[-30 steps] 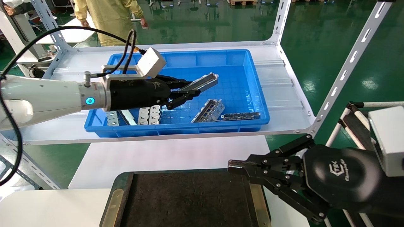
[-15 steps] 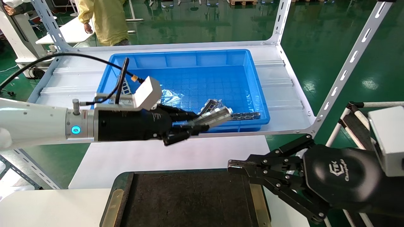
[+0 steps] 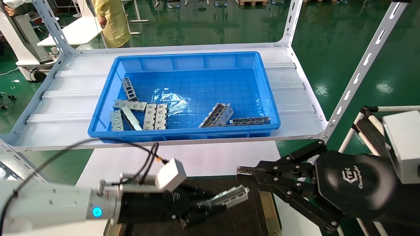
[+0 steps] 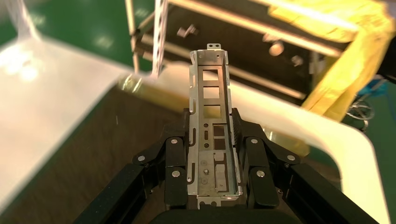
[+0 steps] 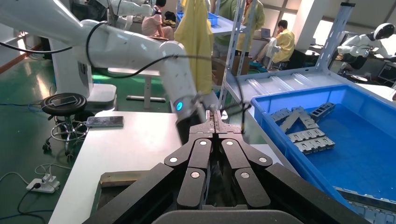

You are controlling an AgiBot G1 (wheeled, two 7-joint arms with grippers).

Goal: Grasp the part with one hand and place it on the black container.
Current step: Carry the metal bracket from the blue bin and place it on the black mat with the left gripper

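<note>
part (image 3: 229,196) above black container (image 3: 242,219), bin (image 3: 183,62) behind

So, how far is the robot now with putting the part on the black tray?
Picking looks done: the left gripper is shut on the metal bracket, clear of the blue bin. In hand: it holds the bracket over the black tray, apparently not yet touching. Left: lower it, open, withdraw. The right gripper sits shut at the tray's right edge.
</note>
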